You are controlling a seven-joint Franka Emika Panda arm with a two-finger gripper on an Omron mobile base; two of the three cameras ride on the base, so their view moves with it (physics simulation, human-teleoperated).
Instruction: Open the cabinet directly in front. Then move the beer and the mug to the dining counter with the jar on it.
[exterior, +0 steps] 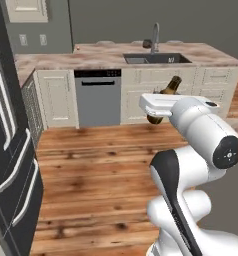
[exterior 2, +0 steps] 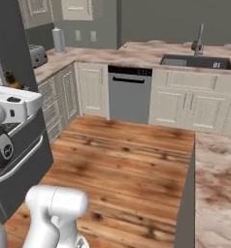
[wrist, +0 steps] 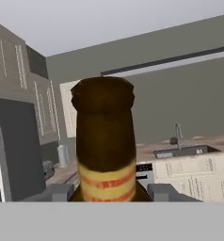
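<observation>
A: Left base view: beer (exterior: 169, 90) tilted at the hand, carried mid-room; dining counter (exterior: 111, 56) w/ sink well ahead.

B: Hand view: gripper (wrist: 107, 192) clamped on beer (wrist: 104, 136), finger tips (wrist: 55, 192) flanking it. Judged: beer picked, not delivered; mug leg still to do.

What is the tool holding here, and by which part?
The tool holds the beer low on its neck, at the label band.

Grey dishwasher (exterior: 97, 97), black fridge (exterior: 11, 150), toaster (exterior 2: 37, 55), wood floor (exterior 2: 127, 160)
</observation>
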